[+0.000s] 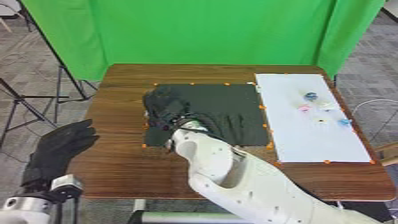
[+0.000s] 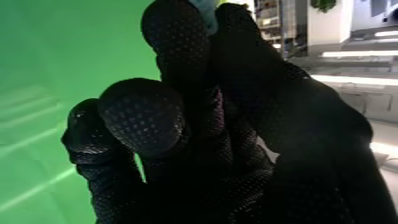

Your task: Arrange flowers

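Over the dark mat (image 1: 213, 95), toward its left side, is my right hand (image 1: 169, 111), black against black. In the right wrist view the curled fingers and thumb of my right hand (image 2: 213, 135) pinch a pale blue thing (image 2: 207, 16), mostly hidden behind them; I cannot tell which part of a flower it is. Small flower heads lie on the white sheet: a dark blue one (image 1: 310, 96), a pink one (image 1: 304, 107), a whitish one (image 1: 326, 106) and a bright blue one (image 1: 345, 121). My left hand (image 1: 64, 145) is open beside the table's left edge.
The brown table (image 1: 120, 110) carries the mat and, on its right side, the white sheet (image 1: 306, 142), both marked around with orange dots. A green curtain (image 1: 204, 32) hangs behind. Black stand legs (image 1: 60, 75) rise at the left.
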